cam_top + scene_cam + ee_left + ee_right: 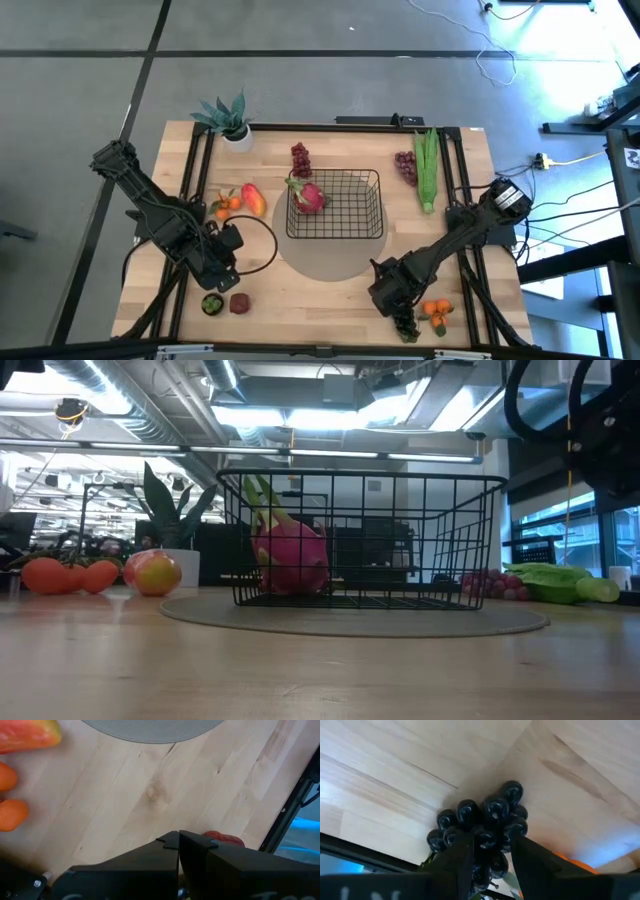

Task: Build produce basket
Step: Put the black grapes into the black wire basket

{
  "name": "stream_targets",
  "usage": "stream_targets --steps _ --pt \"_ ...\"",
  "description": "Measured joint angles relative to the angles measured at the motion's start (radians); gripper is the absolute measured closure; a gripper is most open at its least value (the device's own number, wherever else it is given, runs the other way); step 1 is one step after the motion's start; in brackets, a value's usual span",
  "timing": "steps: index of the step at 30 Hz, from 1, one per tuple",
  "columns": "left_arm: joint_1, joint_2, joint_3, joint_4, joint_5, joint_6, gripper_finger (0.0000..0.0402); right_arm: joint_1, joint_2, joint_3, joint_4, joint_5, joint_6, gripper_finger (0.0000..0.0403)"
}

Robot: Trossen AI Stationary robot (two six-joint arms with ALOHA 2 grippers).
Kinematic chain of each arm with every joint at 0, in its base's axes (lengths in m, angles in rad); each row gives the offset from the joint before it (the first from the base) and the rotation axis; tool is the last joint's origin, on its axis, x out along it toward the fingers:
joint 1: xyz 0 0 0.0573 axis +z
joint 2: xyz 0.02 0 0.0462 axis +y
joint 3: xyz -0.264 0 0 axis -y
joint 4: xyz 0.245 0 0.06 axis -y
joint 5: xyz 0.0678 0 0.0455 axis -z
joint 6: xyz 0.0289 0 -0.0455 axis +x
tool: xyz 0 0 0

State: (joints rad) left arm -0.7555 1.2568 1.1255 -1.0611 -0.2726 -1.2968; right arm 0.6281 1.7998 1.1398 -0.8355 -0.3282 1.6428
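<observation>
The black wire basket (pixel 335 205) stands on a grey round mat (pixel 325 258) and holds a pink dragon fruit (pixel 308 195). A dark grape bunch (pixel 485 817) lies on the wood near the table's front right. My right gripper (pixel 492 852) is open right above it, pointing down, with one finger on each side of the bunch. Small oranges (pixel 437 312) lie just beside it. My left gripper (pixel 178 837) is shut and empty above the front left, over bare wood near a small red-brown fruit (pixel 225 839). My right gripper comes at the dark grape bunch from above, its two fingers (pixel 462 855) astride the nearer grapes (pixel 487 840). Whether the fingers touch the grapes, I cannot tell. The bunch lies on the table.
A mango (pixel 253 199) and oranges (pixel 228 203) lie left of the basket, with a small potted succulent (pixel 212 303) at the front left. Red grapes (pixel 301 158), more grapes (pixel 406 166) and green pods (pixel 427 168) lie at the back. A potted plant (pixel 228 120) stands far left.
</observation>
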Motion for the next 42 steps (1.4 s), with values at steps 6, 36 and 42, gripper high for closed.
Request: stream_targets --steps 6,36,42 --pt "0.0 0.0 0.0 0.0 0.0 0.0 0.0401 0.0 0.014 0.0 0.003 -0.01 -0.002 0.028" --pt "0.0 0.0 0.0 0.0 0.0 0.0 0.0401 -0.021 0.017 0.303 -0.313 0.134 -0.11 0.0403" --pt "0.0 0.0 0.0 0.0 0.0 0.0 0.0401 -0.034 0.017 0.427 -0.476 0.222 -0.132 0.0403"
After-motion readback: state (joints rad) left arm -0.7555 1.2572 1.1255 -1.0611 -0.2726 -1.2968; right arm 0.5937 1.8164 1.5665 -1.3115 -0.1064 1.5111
